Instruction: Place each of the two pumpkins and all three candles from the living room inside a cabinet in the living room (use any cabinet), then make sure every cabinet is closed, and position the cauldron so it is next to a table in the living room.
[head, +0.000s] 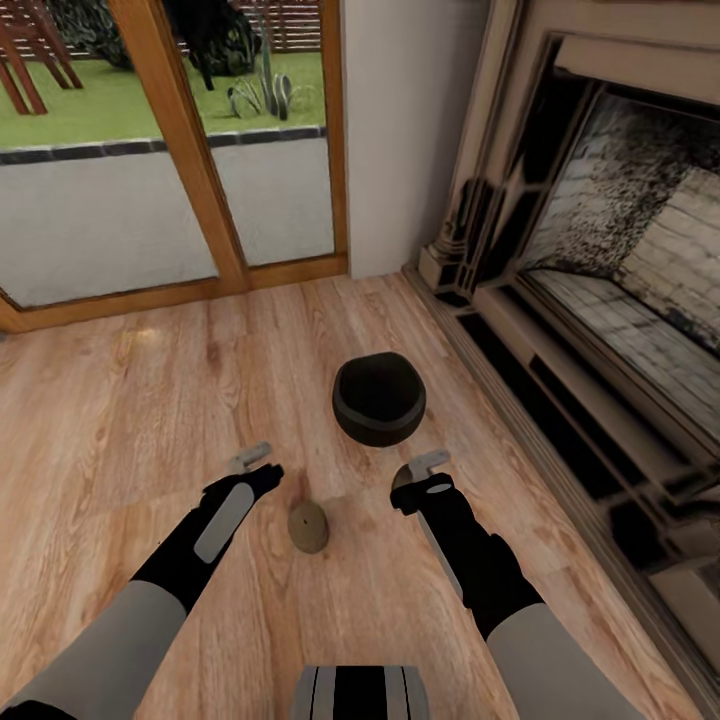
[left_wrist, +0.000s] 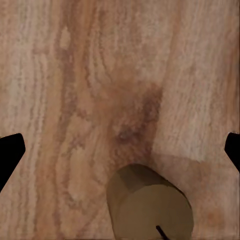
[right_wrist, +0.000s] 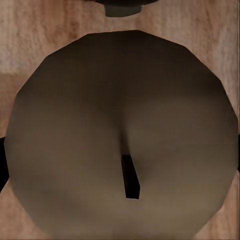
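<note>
The left end effector (head: 262, 462) hangs wide open and empty; whether the right end effector (head: 425, 470) grips anything I cannot tell. A candle (head: 308, 527) stands upright on the floor (head: 120, 420) between them, at six o'clock from the cauldron (head: 379, 398). It looks light, stiff and liable to roll if tipped; grip across its round sides.

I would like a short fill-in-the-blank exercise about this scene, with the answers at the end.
1. The black cauldron stands on the wooden ____.
2. The left gripper, near the candle, is wide ____.
3. To the cauldron's right in the head view is a ____.
Answers: floor; open; fireplace.
</note>
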